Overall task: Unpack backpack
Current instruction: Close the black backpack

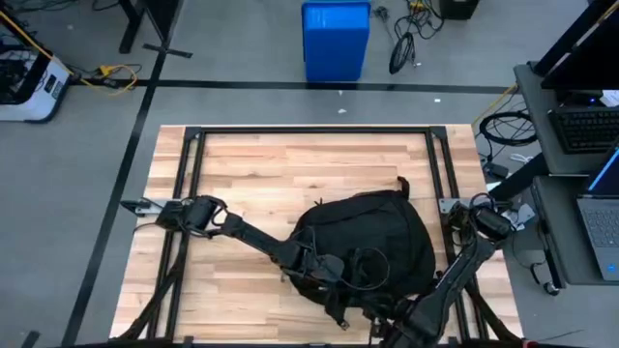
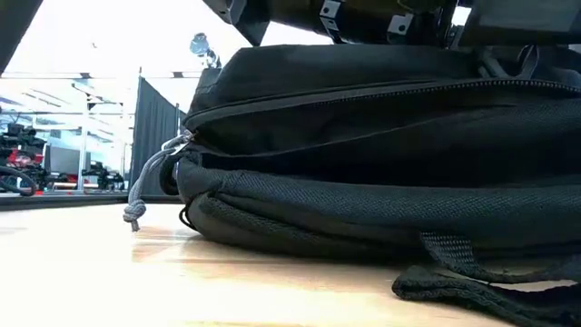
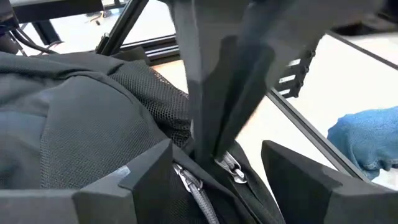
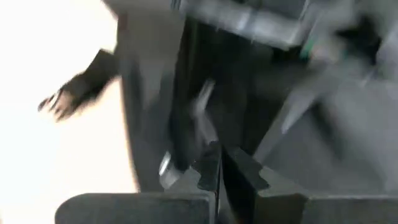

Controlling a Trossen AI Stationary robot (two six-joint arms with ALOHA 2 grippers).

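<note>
The black backpack (image 1: 372, 237) lies flat on the wooden table, right of centre, and fills the low view (image 2: 381, 173). A grey cord pull (image 2: 136, 211) hangs from its zipper end. My left gripper (image 3: 221, 180) is open at the backpack's near edge. Its fingers stand on either side of the zipper line and two metal zipper pulls (image 3: 186, 180); I cannot tell whether they touch the fabric. My right gripper (image 4: 217, 165) is shut and comes down between those fingers (image 3: 217, 149) onto the other zipper pull. My right gripper comes from above with its fingers pointing down and meets the zipper pull (image 3: 235, 169) at the backpack's near edge. Its shut fingertips (image 3: 214, 140) cover the place of contact, so how it has the pull does not show. The backpack stays flat on the table.
A loose black strap (image 2: 481, 283) trails on the table at the backpack's near side. Black frame rails (image 1: 309, 131) border the tabletop. A blue bin (image 1: 336, 39) stands on the floor beyond the far edge. A desk with a laptop (image 1: 604, 217) is at the right.
</note>
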